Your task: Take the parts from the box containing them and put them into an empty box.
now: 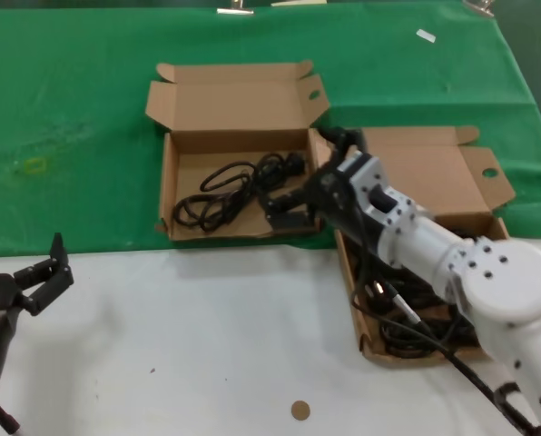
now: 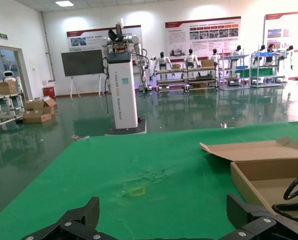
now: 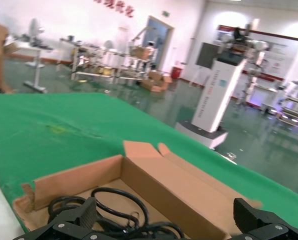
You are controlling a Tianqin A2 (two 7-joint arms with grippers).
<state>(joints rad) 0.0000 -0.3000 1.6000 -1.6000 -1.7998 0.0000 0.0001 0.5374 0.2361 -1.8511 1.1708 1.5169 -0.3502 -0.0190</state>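
Note:
The wider box (image 1: 234, 104) with the oval flap hole lies open on the green cloth and holds black coiled cords (image 1: 225, 193). The longer box (image 1: 434, 173) with the round flap hole lies open to its right, with more cords (image 1: 416, 331) inside, partly hidden by my right arm. My right gripper (image 1: 284, 207) is open just above the near right corner of the wider box. In the right wrist view its fingers (image 3: 86, 212) stand wide apart over cords (image 3: 119, 210) lying in that box. My left gripper (image 1: 44, 272) is open and empty at the near left, also seen in the left wrist view (image 2: 163, 205).
A green cloth (image 1: 71, 136) covers the far half of the table and a white surface (image 1: 207, 336) the near half. A small brown disc (image 1: 300, 410) lies near the front edge. A white tag (image 1: 425, 35) lies far back right.

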